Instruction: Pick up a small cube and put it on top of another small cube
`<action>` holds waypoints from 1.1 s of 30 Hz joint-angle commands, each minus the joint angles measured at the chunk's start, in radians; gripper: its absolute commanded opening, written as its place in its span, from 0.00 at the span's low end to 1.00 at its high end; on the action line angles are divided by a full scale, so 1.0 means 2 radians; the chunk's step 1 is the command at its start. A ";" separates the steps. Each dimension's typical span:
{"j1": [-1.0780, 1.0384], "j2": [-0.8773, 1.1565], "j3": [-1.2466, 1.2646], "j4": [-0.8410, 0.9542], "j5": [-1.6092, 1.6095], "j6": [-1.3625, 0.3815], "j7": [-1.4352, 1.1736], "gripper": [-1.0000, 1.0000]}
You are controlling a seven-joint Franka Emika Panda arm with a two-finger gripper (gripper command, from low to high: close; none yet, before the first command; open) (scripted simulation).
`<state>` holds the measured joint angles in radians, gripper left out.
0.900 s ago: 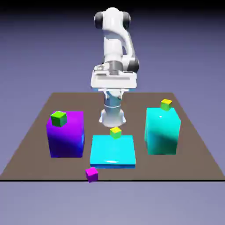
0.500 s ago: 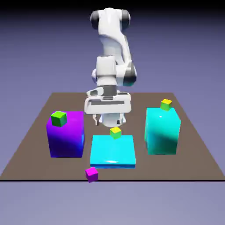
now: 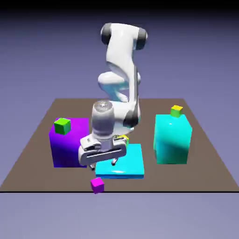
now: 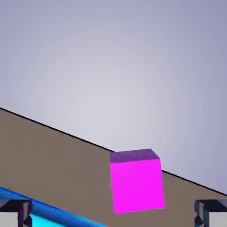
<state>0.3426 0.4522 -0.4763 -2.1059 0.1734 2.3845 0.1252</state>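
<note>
At the exterior view's left, a large purple block [image 3: 70, 147] stands on the brown tabletop [image 3: 140, 186], its lower part shading into deep blue. The bright green cube [image 3: 62, 126] sits on top of it, over its left part. Next to the right comes the pincer [image 3: 103, 165], hanging from the white arm [image 3: 121, 49], which bends down and toward the near side of the scene. The pincer's two fingertips are spread wide apart with nothing between them, and its white hand [image 3: 102, 150] is tilted, the left end lower than the right. The hand overlaps the right edge of the purple block and the left part of a flat cyan slab in the exterior view. Below the pincer, at the near edge of the tabletop, lies the small magenta cube [image 3: 97, 185], just beyond the slab's near left corner and apart from the fingertips. In the hand view it shows right of the middle, between the two spread fingertips, one bright face toward the camera and a darker purple face above. The flat cyan slab [image 3: 128, 161] lies around the middle of the tabletop, and a yellow-green cube [image 3: 125, 139] shows at its far side, partly hidden by the arm. Farthest right stands a tall turquoise block [image 3: 172, 140], with another yellow-green cube [image 3: 176, 111] at its top.
</note>
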 commanded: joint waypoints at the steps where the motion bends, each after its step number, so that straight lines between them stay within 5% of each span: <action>1: 0.006 0.018 -0.008 0.012 0.003 -0.012 -0.011 0.50; 5: 0.018 0.055 -0.026 0.038 0.009 -0.035 -0.033 0.50; 9: -0.011 0.120 0.008 0.036 0.042 0.030 -0.052 0.50; 10: -0.011 0.120 0.008 0.036 0.042 0.030 -0.052 0.00; 16: 0.018 0.055 -0.026 0.038 0.009 -0.035 -0.033 0.00; 33: -0.233 -0.253 0.015 0.007 -0.096 -0.290 0.320 0.00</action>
<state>-0.1369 -0.0527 -0.4470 -2.0923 -0.0160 1.8053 0.7648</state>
